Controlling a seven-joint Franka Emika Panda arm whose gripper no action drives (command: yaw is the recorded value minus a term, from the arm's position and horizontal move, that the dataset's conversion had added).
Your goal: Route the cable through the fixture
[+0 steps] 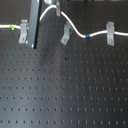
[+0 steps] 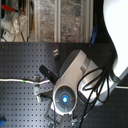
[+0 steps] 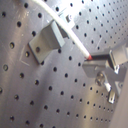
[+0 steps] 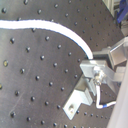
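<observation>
Across the top of the first exterior view the white cable (image 1: 75,27) runs through the outer two of three metal clips, fingers' (image 1: 56,10) state unclear.

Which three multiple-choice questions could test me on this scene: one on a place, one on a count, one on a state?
1. In the first exterior view, the blue band sits:
A) left of all the fixtures
B) between the middle fixture and the right fixture
C) on a grey bar

2. Metal fixtures on the board in the first exterior view:
A) one
B) three
C) five

3. Between the left fixture and the middle fixture, the cable:
A) lies straight
B) arches upward
C) is cut

Key:
1 B, the band is on the cable between those two.
2 B, left, middle and right.
3 B, it rises toward the picture's top edge.
</observation>
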